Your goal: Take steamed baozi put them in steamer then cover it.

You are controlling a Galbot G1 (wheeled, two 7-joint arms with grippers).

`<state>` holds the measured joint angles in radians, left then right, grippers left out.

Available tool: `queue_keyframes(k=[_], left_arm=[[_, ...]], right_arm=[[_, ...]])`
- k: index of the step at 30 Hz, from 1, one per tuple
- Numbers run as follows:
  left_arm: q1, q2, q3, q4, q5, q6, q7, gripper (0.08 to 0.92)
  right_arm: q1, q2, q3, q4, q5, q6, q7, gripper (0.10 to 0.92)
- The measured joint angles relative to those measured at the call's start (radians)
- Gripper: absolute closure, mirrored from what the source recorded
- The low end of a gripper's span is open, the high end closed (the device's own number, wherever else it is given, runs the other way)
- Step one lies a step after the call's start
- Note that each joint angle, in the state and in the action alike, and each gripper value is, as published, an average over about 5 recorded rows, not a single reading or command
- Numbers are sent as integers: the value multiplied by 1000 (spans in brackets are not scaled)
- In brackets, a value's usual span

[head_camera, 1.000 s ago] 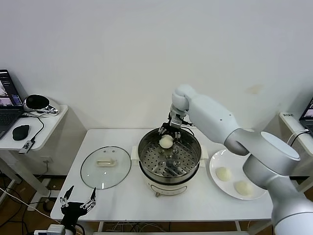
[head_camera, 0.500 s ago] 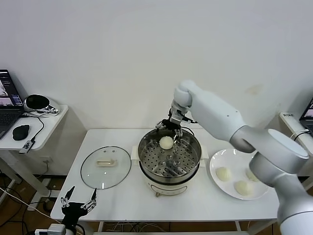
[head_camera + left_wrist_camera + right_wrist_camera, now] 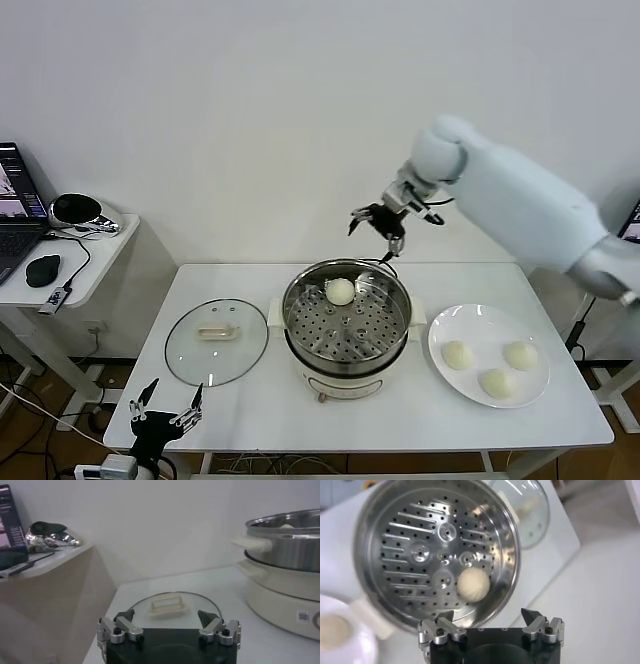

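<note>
We see one smooth cream-white steamed baozi (image 3: 340, 291) resting on the perforated tray of the round shiny stainless-steel steamer (image 3: 300, 325), toward its far rim, at the table's middle. Our right gripper (image 3: 383, 222) hangs above the steamer's far edge, fingers spread apart and empty, high enough to clear the rim. Three more buns (image 3: 458, 354) wait on the flat white plate (image 3: 445, 379) near the table's right edge, within that arm's reach. The round clear glass cover (image 3: 216, 341) lies flat toward the left edge, handle upward, ready for lifting. Our left gripper (image 3: 165, 414) sits parked at the near-left corner, fingers apart, holding nothing.
</note>
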<state>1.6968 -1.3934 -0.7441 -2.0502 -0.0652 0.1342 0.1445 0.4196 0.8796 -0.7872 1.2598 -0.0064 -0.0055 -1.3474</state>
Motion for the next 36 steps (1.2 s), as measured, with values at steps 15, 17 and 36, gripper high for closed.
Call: queue_keyframes(k=[15,17,36], left_arm=[[14,-8,10,-15,2,8,4,177],[16,-9,12,-15,1,9,3,177],[11,-26,12,-13,3,25,4,177]], right_arm=[[-176,-229,109,117,-57,-229,21,203],[-221,-237,135,120,-77,-233,26,203],[-521,-187,261,58,-242,-215,102,203]])
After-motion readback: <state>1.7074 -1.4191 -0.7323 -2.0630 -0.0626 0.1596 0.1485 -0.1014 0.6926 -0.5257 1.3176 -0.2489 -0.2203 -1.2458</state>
